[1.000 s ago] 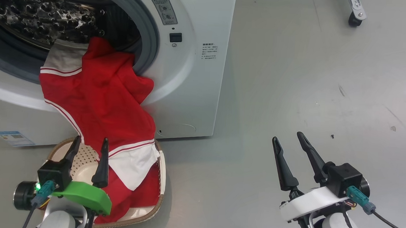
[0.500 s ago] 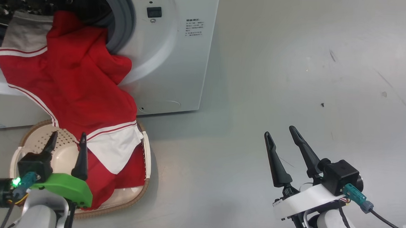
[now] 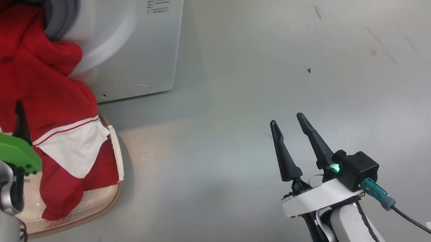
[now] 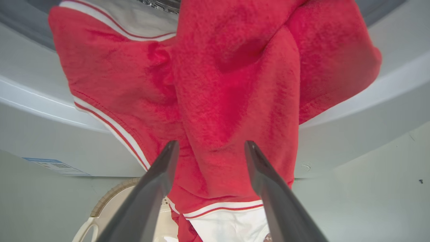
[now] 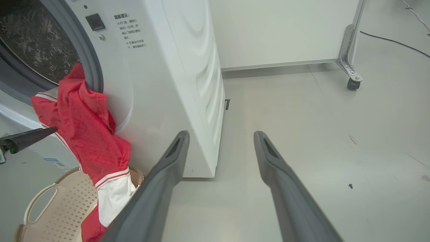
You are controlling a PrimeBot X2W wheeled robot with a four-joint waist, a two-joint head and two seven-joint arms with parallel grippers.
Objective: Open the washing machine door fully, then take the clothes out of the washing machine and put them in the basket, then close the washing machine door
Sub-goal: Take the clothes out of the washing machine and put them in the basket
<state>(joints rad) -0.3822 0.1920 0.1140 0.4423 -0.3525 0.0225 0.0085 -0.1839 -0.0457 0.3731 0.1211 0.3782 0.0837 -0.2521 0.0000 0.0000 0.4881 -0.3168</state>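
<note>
One red garment (image 3: 36, 89) hangs from the single washing machine (image 3: 138, 50) down into one basket (image 3: 114, 156). The left gripper (image 4: 211, 143) points at the cloth, fingers spread and empty. The right gripper (image 3: 286, 119), equally wide, hovers over the floor (image 3: 239, 81), well apart.

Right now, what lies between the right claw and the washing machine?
Only bare grey floor separates the right claw from the washing machine, as the head view shows.
</note>
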